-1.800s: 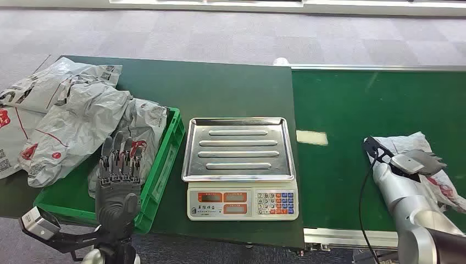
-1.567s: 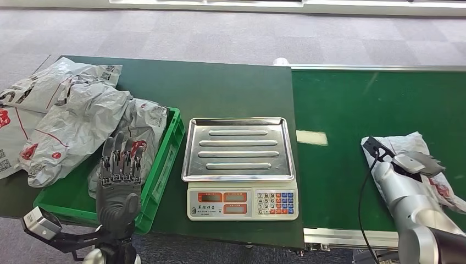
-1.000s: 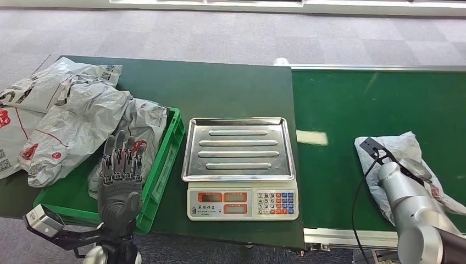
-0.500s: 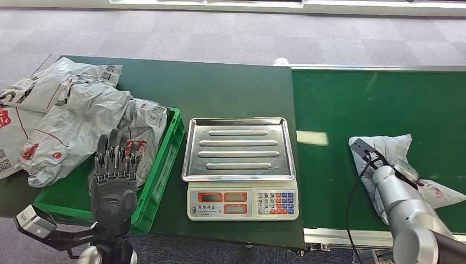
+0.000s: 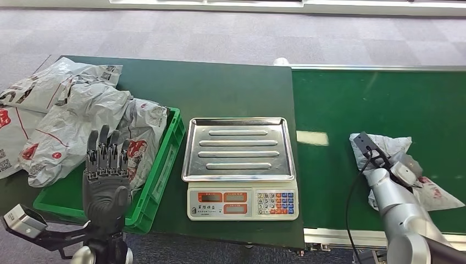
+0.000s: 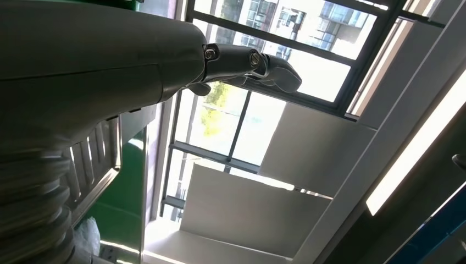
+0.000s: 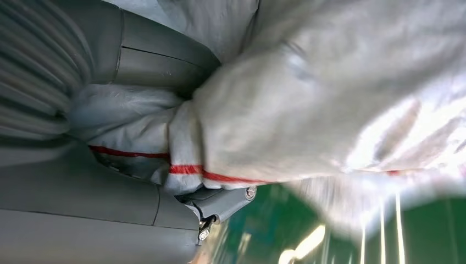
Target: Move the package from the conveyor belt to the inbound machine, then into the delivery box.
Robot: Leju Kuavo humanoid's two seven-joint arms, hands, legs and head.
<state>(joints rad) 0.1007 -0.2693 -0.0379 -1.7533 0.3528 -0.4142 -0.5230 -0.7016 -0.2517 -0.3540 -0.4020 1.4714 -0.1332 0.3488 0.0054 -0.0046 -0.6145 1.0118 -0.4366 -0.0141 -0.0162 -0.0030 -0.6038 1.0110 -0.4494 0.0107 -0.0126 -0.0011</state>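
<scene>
A crumpled grey package (image 5: 386, 147) with red marks lies on the green conveyor belt (image 5: 379, 99) at the right. My right hand (image 5: 405, 169) grips it from above. In the right wrist view the thumb and fingers (image 7: 165, 52) wrap around the bunched grey package (image 7: 308, 110). The scale (image 5: 239, 147) with its bare steel tray stands in the middle, left of the package. The green crate (image 5: 165, 159) sits left of the scale. My left hand (image 5: 106, 165) hovers open over the crate's front, fingers straight and upright, holding nothing; its fingers (image 6: 247, 60) point up.
Several grey packages (image 5: 77, 118) are heaped in and beside the crate on the dark green table (image 5: 220, 88). The scale's keypad and displays (image 5: 242, 203) face me. A white patch (image 5: 311, 137) marks the belt near the scale.
My right hand has closed on the package and drawn it left along the belt, bunching it up. The left hand has drifted a little left and up.
</scene>
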